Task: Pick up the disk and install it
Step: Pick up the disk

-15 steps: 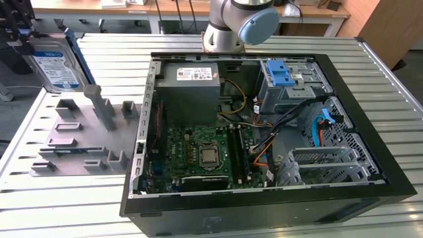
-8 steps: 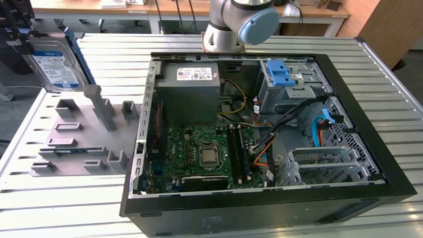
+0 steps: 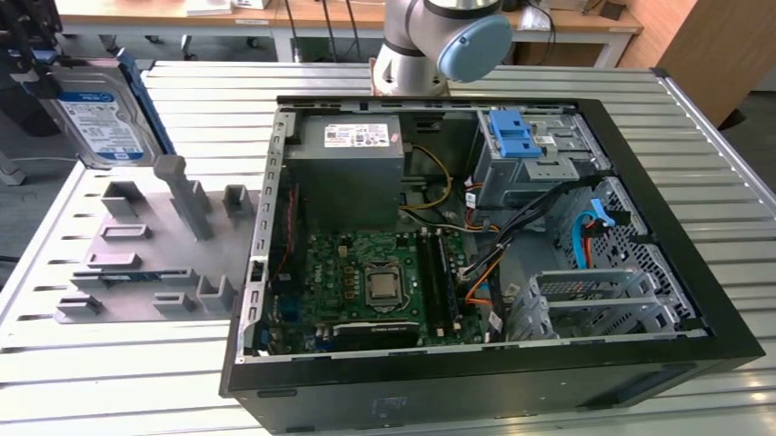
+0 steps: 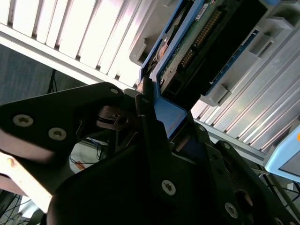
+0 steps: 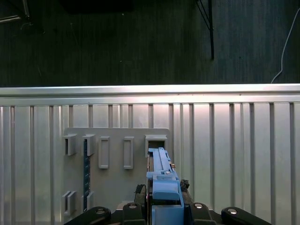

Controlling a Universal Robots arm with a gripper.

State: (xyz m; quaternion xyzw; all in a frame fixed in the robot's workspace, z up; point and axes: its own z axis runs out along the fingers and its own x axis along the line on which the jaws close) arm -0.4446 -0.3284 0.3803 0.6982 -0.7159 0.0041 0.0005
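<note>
- Toward the exterior view's far left, the flat silver hard drive with a blue-and-white label and a blue plastic carrier bracket [image 3: 104, 114] is hanging upright in the air. It is apart from the grey plastic slotted holder [image 3: 140, 247] that is lying on the ribbed metal counter [image 3: 109, 381].
- The black two-fingered end effector [image 4: 159, 110] is clamping tight on the blue end of the bracket in the second wrist view, and the drive's circuit-board side is facing that camera.
- The first wrist view is looking along the drive's blue edge [image 5: 161, 176], with the holder's empty slots [image 5: 117, 152] lying beyond it.
- The open black computer case [image 3: 679, 241] is lying well to the right, and its grey metal drive cage [image 3: 552, 162] is sitting at the far right inside it.
- Judging by this, the carry is calling for a firm, square grip on the bracket alone. The drive is best kept upright and moved high enough to clear the holder's tall posts and the case's left wall.
</note>
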